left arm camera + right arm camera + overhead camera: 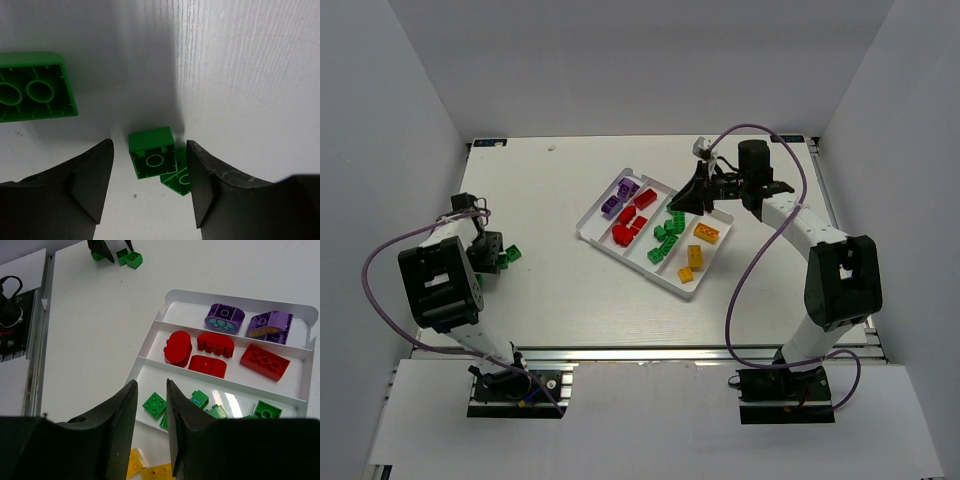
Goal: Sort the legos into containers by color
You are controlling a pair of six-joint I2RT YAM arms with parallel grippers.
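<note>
The white tray (586, 233) lies mid-table with four compartments: purple bricks (620, 195), red bricks (632, 222), green bricks (667, 232) and yellow bricks (701, 245). My right gripper (686, 200) hovers over the tray's far end, jaws slightly apart and empty (151, 385), above the green compartment (155, 405). My left gripper (498, 256) is at the far left, open (149, 146), low over the table. A small green brick (152, 157) lies upside down between its fingers, a second one (177, 181) against the right finger. A larger green brick (32, 87) lies beyond, to the left.
White walls enclose the table on three sides. The right wrist view shows the tray rim (240, 296), purple (225, 318), red (215, 342) and yellow (150, 472) bricks, and the loose green bricks (130, 259) far off. A purple cable loops by each arm.
</note>
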